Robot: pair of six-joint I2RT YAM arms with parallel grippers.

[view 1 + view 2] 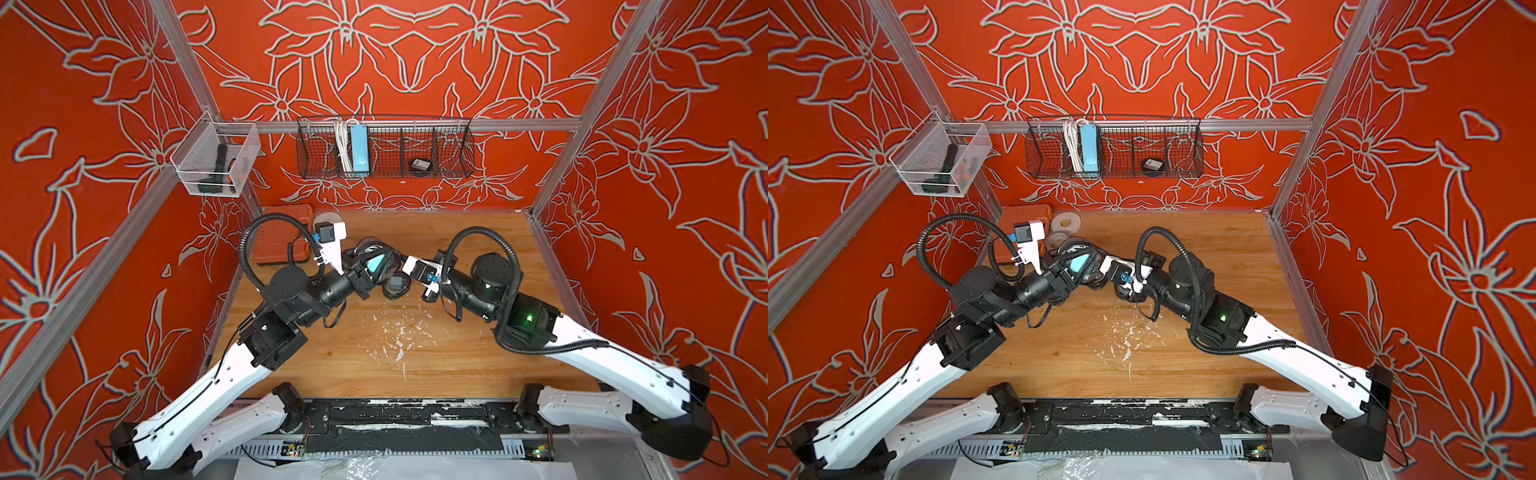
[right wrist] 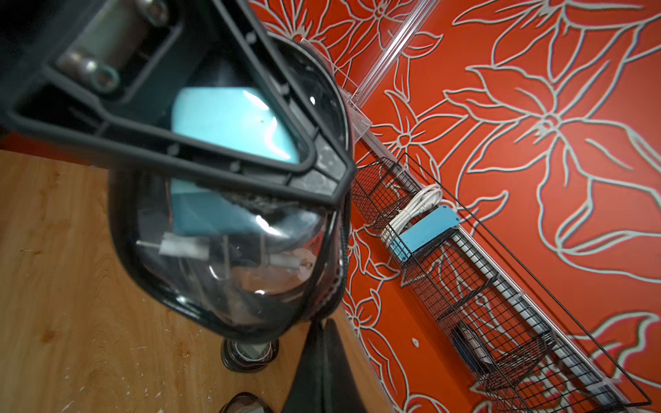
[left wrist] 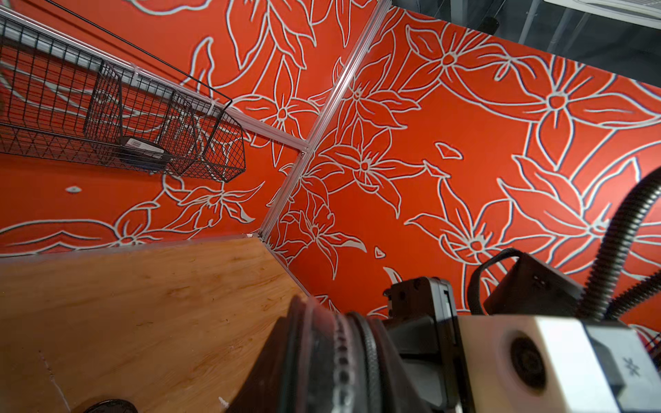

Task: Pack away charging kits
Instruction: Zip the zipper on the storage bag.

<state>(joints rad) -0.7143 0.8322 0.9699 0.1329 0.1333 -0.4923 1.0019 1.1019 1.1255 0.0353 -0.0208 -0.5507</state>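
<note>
Teal plug adapter (image 2: 229, 121) inside black-rimmed clear case (image 2: 221, 286), case clamped by left hand (image 1: 369, 269) over table (image 1: 374, 357), right hand (image 2: 322, 354) closed at case rim, second case (image 1: 397, 286) just nearer.

Reaches in from the near left with the white-and-black left arm (image 1: 226, 376), elbow bent, black forearm angled toward the middle. Clamps the left gripper (image 1: 380, 262), jaws partly apart, on a black-rimmed clear oval case (image 2: 229, 279), lifted and tilted. Mirrors this from the near right with the white-and-black right arm (image 1: 623, 370), wrist pointing at the left one. Holds the right gripper (image 2: 320, 336) fully closed, tips at the case's lower rim; any grip there not discernible.
</note>
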